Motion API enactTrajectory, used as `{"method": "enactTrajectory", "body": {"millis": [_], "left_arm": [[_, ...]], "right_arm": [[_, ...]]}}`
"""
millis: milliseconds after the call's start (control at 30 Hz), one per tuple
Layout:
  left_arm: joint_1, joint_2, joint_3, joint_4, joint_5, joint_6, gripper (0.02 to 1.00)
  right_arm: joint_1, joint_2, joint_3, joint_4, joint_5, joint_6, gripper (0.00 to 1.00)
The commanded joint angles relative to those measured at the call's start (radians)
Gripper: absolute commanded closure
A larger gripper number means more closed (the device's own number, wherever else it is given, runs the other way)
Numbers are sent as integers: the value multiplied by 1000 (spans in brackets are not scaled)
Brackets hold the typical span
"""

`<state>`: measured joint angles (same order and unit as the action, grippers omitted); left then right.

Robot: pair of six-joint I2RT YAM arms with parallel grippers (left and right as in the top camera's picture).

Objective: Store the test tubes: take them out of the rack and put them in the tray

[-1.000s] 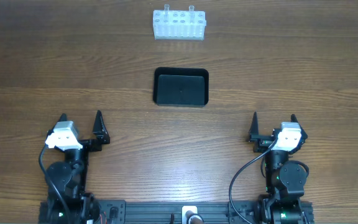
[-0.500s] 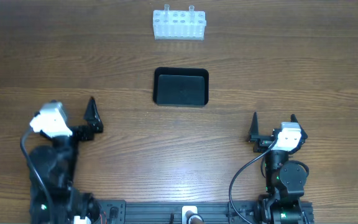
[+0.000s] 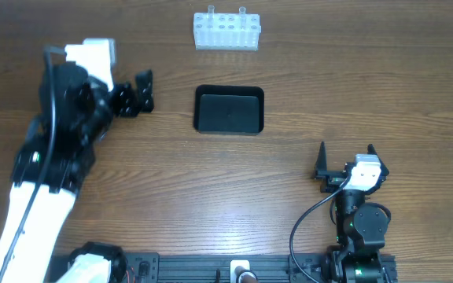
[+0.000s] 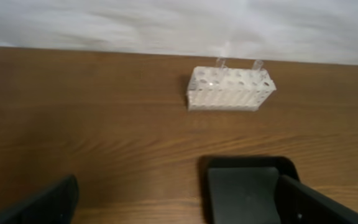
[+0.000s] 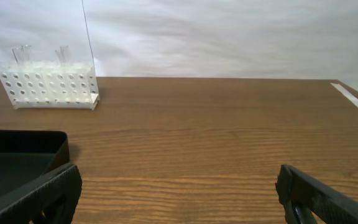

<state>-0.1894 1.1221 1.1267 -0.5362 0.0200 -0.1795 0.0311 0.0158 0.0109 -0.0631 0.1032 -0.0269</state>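
Table (image 3: 384, 86), brown wood, broad. Black tray (image 3: 229, 110) at centre. White tube rack (image 3: 226, 35) past it, standing apart — two clear test tubes (image 3: 210, 12) upright in far row. Left gripper (image 3: 145, 93) raised just left of tray, fingers spread wide. Right gripper (image 3: 347, 149) low near own base — fingers apart too.
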Motion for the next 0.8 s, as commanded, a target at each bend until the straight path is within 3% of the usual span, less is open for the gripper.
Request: {"method": "enactTrajectory", "body": {"millis": [33,500,800], "left_arm": [[-53,186,159,-3,6,-42,20],[-193,652,504,-20,-53,-90,34],[-218,939,808,-145,-145,-117,49]], "right_arm": [[-5,-11,-5,-4,-8,3,9],[-5,-11,-5,-4,-8,3,7],[-5,-11,-5,-4,-8,3,9]]}}
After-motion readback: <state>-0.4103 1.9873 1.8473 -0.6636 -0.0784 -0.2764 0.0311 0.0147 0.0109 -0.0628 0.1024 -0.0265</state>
